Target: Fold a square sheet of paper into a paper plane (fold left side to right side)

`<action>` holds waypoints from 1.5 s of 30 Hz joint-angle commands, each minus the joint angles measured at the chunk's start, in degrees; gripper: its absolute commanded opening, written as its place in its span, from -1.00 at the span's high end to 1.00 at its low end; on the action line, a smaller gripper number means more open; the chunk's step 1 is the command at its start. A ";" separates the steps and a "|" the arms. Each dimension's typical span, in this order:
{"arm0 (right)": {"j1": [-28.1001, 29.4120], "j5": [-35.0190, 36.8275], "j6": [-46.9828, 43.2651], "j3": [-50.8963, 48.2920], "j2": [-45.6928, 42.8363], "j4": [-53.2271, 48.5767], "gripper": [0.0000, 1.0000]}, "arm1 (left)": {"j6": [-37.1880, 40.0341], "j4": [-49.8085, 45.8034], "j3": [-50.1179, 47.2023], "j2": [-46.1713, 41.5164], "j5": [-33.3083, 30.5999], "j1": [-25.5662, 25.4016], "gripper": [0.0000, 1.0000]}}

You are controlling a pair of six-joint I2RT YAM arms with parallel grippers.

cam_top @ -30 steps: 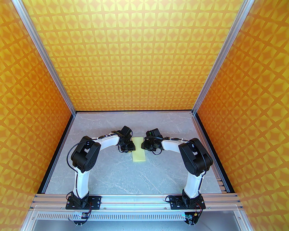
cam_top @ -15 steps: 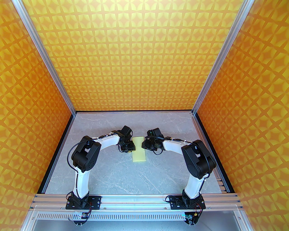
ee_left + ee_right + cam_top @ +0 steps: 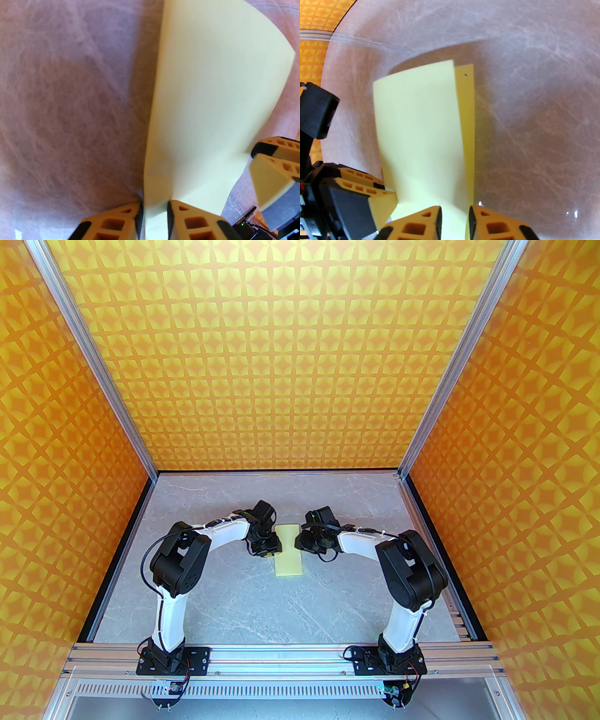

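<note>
The left arm (image 3: 171, 587) and the right arm (image 3: 403, 587) rise from their bases (image 3: 161, 659) at the near edge of the desk (image 3: 262, 610). Each bends at a dark elbow and reaches inward, so the pair forms a mirrored arch. Their wrists tip downward and face each other, near but apart. The left end effector (image 3: 153, 211) points down at the desk, its orange fingers (image 3: 110, 222) standing a narrow gap apart with the black pads facing inward. The right end effector (image 3: 454, 213) is posed the same way, its fingers (image 3: 494, 225) parted by a similar narrow gap. Each wrist view also catches the other arm's fingertips close by at the side.
</note>
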 commanded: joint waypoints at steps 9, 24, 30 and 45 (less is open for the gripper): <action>0.05 -1.50 -0.91 2.23 2.60 0.42 0.72 | 1.09 4.47 2.71 6.38 -4.50 -0.68 0.11; 0.05 -2.40 -0.80 2.54 3.10 0.51 0.72 | 1.00 -1.02 9.10 12.00 -8.50 -1.57 0.12; 0.05 -2.40 -0.66 2.45 2.69 0.55 0.68 | 0.37 -3.15 10.29 13.80 -10.53 -1.69 0.24; 0.05 1.05 -0.16 -0.24 -3.01 0.35 0.49 | -0.08 -3.23 10.06 14.70 -11.00 -1.72 0.33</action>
